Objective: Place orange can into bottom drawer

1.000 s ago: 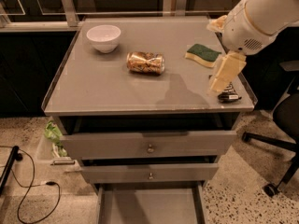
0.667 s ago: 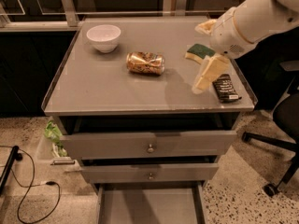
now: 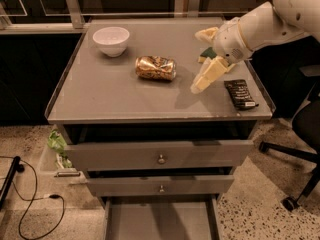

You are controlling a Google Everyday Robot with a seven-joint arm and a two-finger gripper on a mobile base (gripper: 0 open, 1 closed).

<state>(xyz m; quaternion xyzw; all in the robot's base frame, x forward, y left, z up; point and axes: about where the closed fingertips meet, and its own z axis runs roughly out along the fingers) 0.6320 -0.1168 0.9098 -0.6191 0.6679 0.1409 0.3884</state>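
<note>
The surface (image 3: 110, 96) is a grey top with a thin raised rim on its left and right edges. The orange can (image 3: 155, 68) lies on its side near the middle of it, with its long axis running left to right. It is well apart from every edge. Around the can the surface is bare on the near side and on the left, so there is free room there.

Behind the can and to the left stands a white bowl (image 3: 111, 40), not touching it. To the right of the can, near the right rim, lies a black snack wrapper (image 3: 240, 94). A green thing (image 3: 206, 52), partly hidden by the arm, lies behind and to the right of the can.

The gripper (image 3: 197, 61) is to the right of the can, above the surface, and apart from the can. Its jaws are spread wide: one finger points to the back and the other reaches down toward the front. They hold nothing and touch nothing that I can see.

Below the can's level, at the front, there are two grey drawer fronts (image 3: 160, 156) with small round knobs. Under them the bottom drawer (image 3: 160, 219) is pulled out, with its flat grey floor and dark side walls showing.
</note>
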